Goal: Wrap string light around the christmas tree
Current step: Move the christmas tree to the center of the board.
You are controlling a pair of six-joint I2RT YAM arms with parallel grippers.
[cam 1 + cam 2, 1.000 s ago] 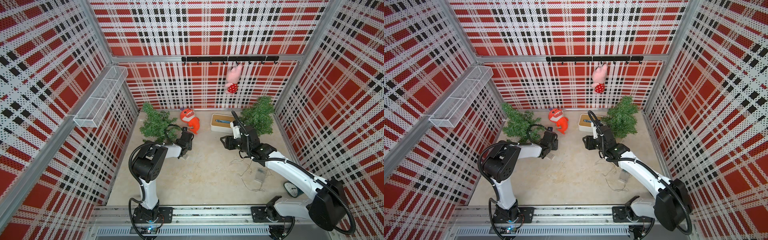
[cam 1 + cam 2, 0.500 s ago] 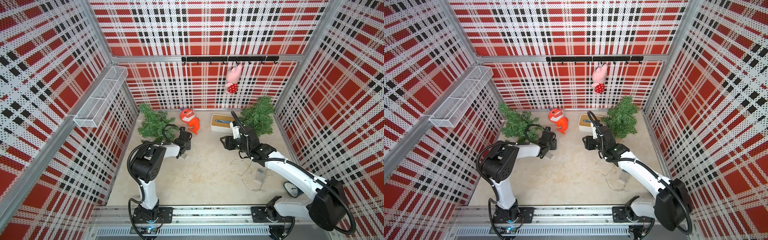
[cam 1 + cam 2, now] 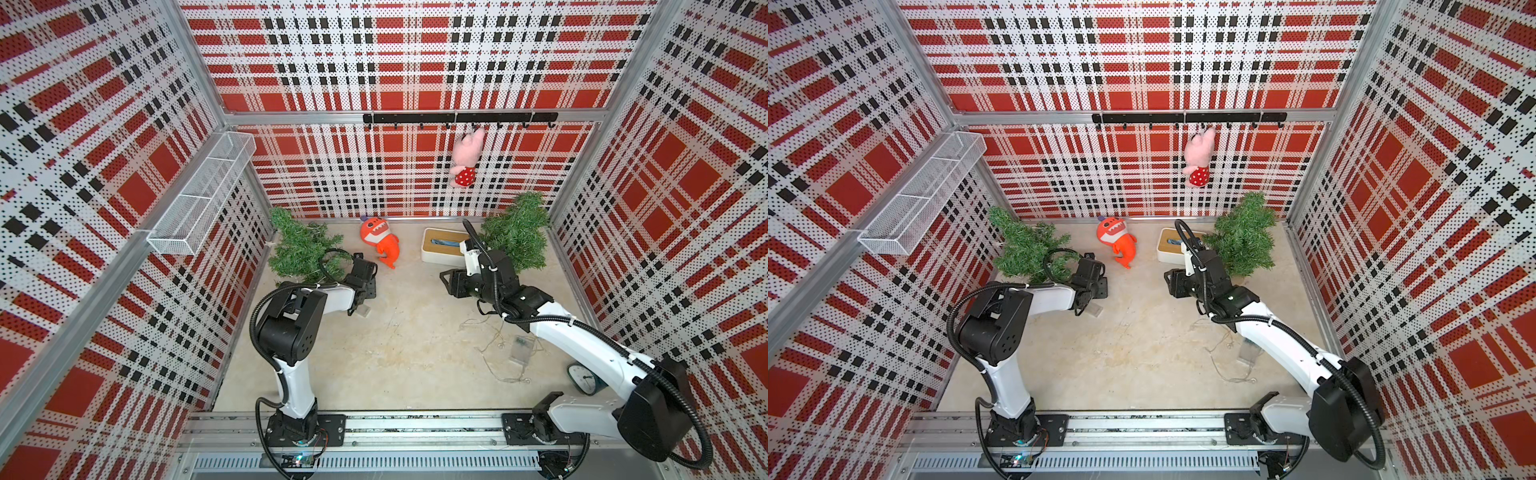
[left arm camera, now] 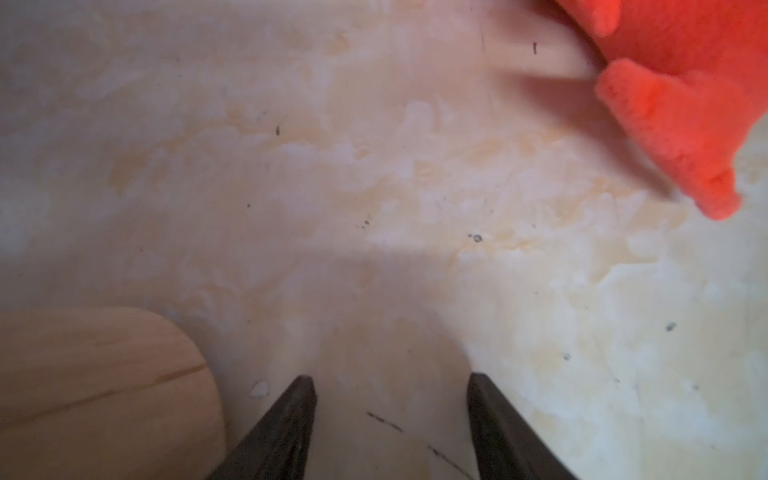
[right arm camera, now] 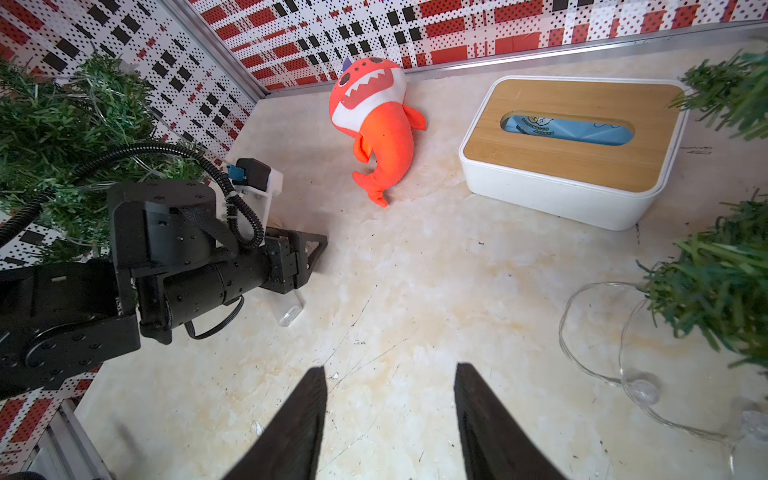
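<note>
- Two small shifts: the left tree point(image 3: 305, 249) has slid slightly toward the left wall, and the left pincer point(image 4: 390, 376) went with it. The right arm has not moved.
- That pincer and the right pincer point(image 5: 390, 368) stand about half open, holding nothing.
- Wrapping the right tree point(image 3: 517, 232) looks unstarted: the string light point(image 3: 519, 349) lies loose on the worktop point(image 3: 395, 353) under the right arm.
- Its tangle runs from that tree's foot toward the front rail; both trees seem upright.
</note>
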